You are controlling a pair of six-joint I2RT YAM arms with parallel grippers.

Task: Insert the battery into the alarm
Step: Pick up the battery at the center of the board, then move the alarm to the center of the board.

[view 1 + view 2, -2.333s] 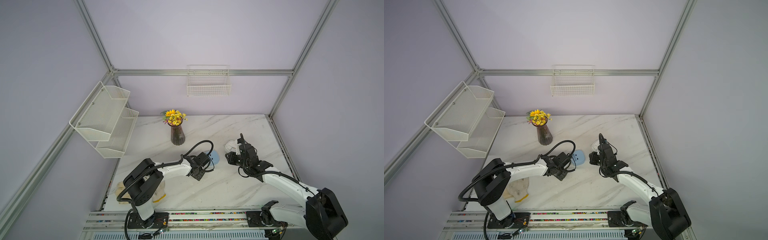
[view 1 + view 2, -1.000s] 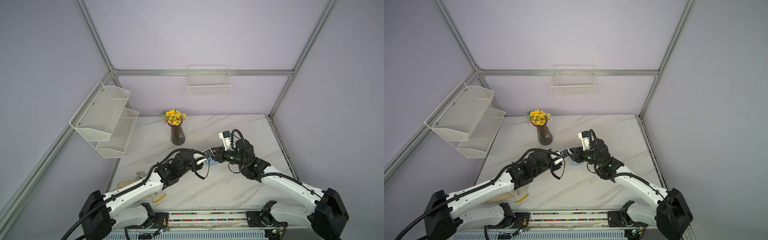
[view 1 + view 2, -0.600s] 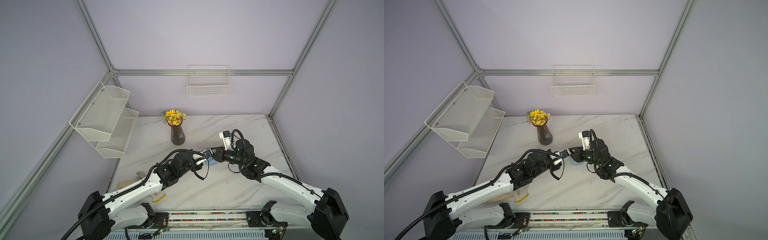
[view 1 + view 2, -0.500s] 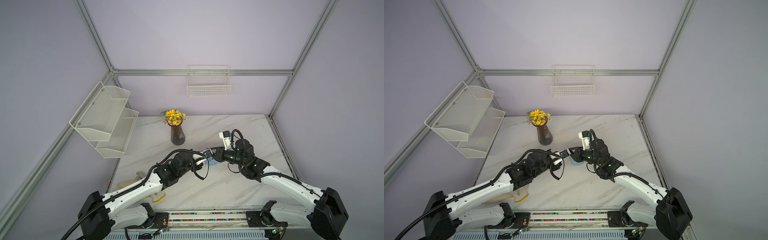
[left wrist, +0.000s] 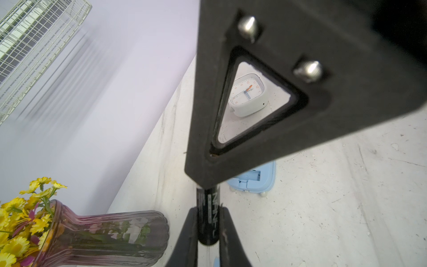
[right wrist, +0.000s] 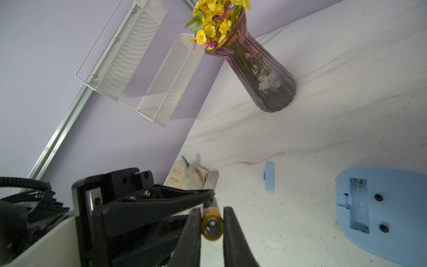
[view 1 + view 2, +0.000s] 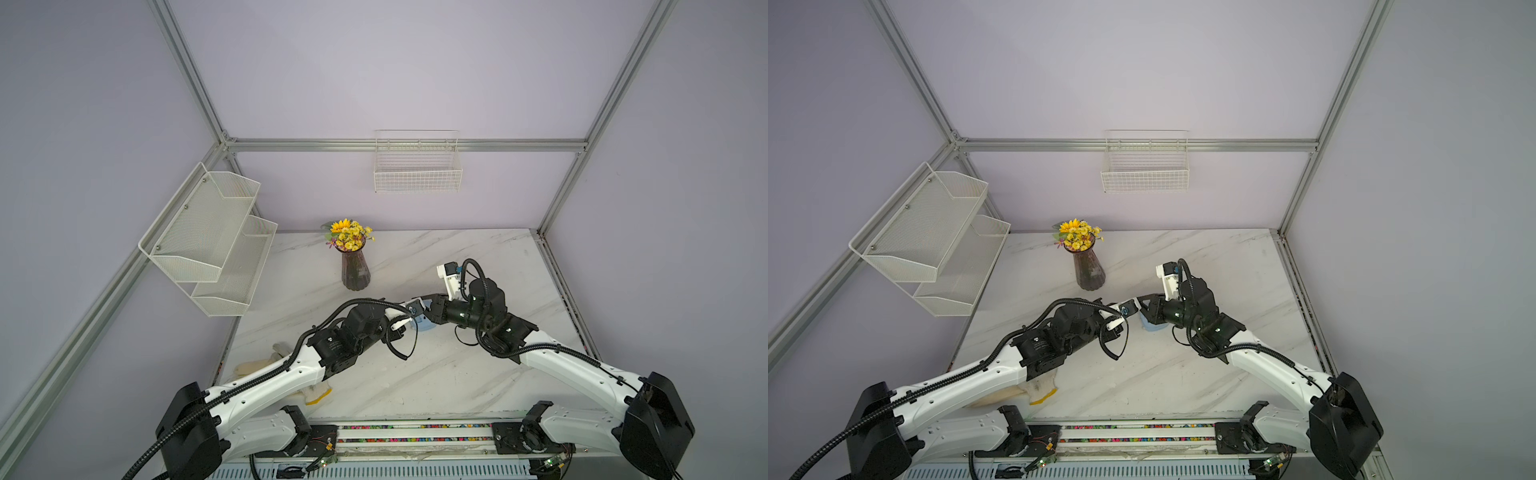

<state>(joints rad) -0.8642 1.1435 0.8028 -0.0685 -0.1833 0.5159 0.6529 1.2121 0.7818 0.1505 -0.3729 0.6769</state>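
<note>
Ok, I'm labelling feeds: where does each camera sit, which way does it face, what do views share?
Top views: high in front, looking down over the table; both arms whole.
Left wrist: on the left arm, looking along the left pincer gripping the battery; the other arm's finger crosses.
Right wrist: on the right arm, looking along the right pincer toward the vase; left pincer shows.
Shared: both wrist views show battery, blue alarm, vase.

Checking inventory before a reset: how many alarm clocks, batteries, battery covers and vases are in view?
alarm clocks: 2 (blue alarm clock, white alarm clock)
battery: 1
battery cover: 1
vase: 1
total: 5
</note>
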